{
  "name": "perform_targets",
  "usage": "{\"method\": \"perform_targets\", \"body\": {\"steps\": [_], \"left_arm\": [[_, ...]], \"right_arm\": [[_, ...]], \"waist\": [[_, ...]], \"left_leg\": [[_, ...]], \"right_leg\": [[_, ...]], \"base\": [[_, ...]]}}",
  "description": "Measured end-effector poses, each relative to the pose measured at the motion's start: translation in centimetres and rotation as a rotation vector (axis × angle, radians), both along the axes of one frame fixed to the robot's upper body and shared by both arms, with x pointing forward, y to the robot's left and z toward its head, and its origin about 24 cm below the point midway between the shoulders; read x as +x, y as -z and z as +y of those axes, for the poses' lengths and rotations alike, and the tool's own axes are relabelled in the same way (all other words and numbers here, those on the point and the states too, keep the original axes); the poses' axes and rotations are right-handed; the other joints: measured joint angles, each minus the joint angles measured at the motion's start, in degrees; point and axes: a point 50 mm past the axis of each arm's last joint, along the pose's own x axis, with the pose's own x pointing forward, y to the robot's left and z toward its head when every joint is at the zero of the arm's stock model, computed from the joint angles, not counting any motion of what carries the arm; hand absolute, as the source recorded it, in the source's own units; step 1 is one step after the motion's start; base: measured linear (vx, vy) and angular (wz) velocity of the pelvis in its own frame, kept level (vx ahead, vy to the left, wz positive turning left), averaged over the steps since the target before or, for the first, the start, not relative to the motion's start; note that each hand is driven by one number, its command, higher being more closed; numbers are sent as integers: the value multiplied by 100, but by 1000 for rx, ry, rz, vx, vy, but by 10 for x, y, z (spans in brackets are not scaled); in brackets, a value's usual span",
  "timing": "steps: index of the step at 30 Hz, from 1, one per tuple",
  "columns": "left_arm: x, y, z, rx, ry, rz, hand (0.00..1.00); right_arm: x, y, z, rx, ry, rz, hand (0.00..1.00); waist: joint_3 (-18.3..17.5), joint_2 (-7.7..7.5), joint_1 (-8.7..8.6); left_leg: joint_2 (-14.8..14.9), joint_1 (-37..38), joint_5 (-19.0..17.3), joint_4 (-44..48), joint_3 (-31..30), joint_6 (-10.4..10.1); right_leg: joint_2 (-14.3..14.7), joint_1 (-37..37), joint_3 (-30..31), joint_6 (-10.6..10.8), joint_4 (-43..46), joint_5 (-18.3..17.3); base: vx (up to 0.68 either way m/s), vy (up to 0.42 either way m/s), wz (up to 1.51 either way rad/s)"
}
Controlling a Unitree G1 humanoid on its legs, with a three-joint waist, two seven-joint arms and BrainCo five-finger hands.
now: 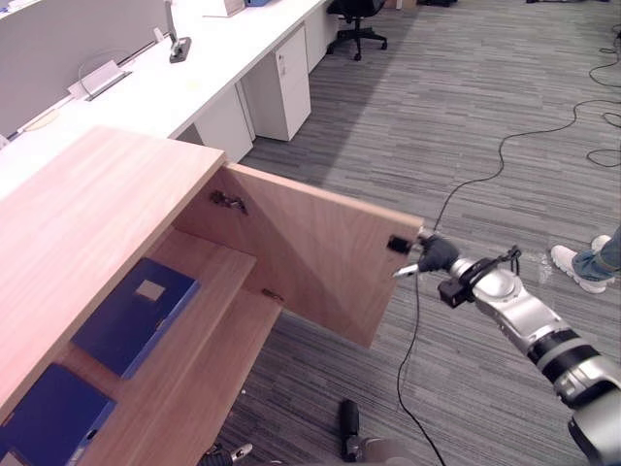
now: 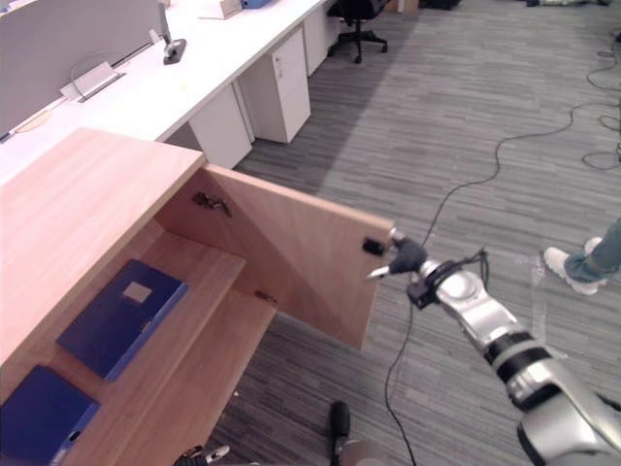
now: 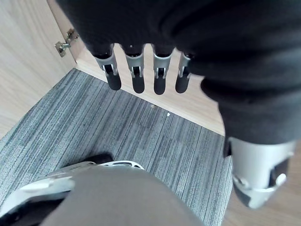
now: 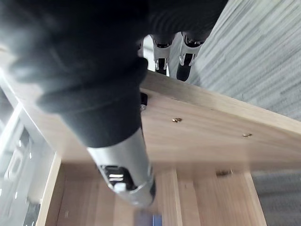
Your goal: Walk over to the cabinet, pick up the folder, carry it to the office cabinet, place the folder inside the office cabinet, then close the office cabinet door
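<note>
Folder (image 1: 136,316) sat inside the cabinet (image 1: 87,204) at eight o'clock; your right hand (image 1: 435,254), fingers straight, straddled the door (image 1: 310,252) edge at three. You needed a steady push along the hinge's arc.

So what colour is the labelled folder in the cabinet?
The folder is dark blue; the left eye view shows it best.

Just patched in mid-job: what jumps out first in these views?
The light wooden cabinet door stands half open, the right hand at its free edge. Inside lie one blue folder and a second blue folder beside it. A person's white shoe shows at far right.
</note>
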Motion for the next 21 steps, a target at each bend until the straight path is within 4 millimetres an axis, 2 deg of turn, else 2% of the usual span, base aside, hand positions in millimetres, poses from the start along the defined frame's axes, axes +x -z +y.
{"method": "perform_targets", "body": {"steps": [2, 4, 8, 9, 12, 16, 18, 21], "left_arm": [[1, -1, 4, 12, 1, -4, 0], [0, -1, 6, 16, -6, -3, 0], [0, -2, 12, 26, -38, -8, 0], [-1, -2, 14, 30, -40, -6, 0], [-1, -3, 17, 35, -38, -7, 0], [1, -4, 18, 29, -33, -13, 0], [2, -4, 19, 23, -29, -18, 0], [4, -5, 20, 18, -23, -22, 0]], "right_arm": [[-16, 15, 27, 6, -148, 51, 0], [-28, 24, 41, 25, -218, 85, 0], [-71, 57, 61, 2, -394, 252, 0], [-83, 63, 63, -12, -444, 298, 0], [-96, 62, 57, -61, -524, 351, 0], [-99, 58, 44, -130, -564, 404, 0], [-107, 65, 39, -180, -615, 496, 0], [-113, 69, 38, -206, -649, 548, 0]], "waist": [[-84, -128, 65], [-113, -198, 90], [-190, -366, 170], [-218, -382, 183], [-209, -448, 200], [-230, -514, 277], [-248, -572, 391], [-244, -616, 455]], "left_leg": [[-2, -75, 7, -1, -11, -9], [-1, -78, 3, -1, -16, -3], [-9, -172, -6, 2, -4, 9], [-31, -233, -5, 2, 4, 10], [-72, -281, 6, 12, 14, 7], [-96, -280, -23, 34, 19, 42], [-119, -281, -52, 68, 21, 89], [-138, -292, -68, 97, 13, 116]], "right_leg": [[16, -64, 1, 3, 0, 3], [21, -66, 1, 4, 0, 4], [9, -158, 1, 6, 0, 5], [-4, -225, -4, 6, 2, 6], [-34, -280, -5, -3, 25, 108], [-54, -270, -2, -110, 34, 203], [-82, -254, 3, -94, 33, 218], [-127, -246, 3, -72, 33, 236]], "base": [[-13, -40, 1], [0, 0, 0], [6, 4, -1], [25, 21, -6], [44, 31, -6], [69, 47, -2], [41, 51, 0], [4, 33, 2]]}}
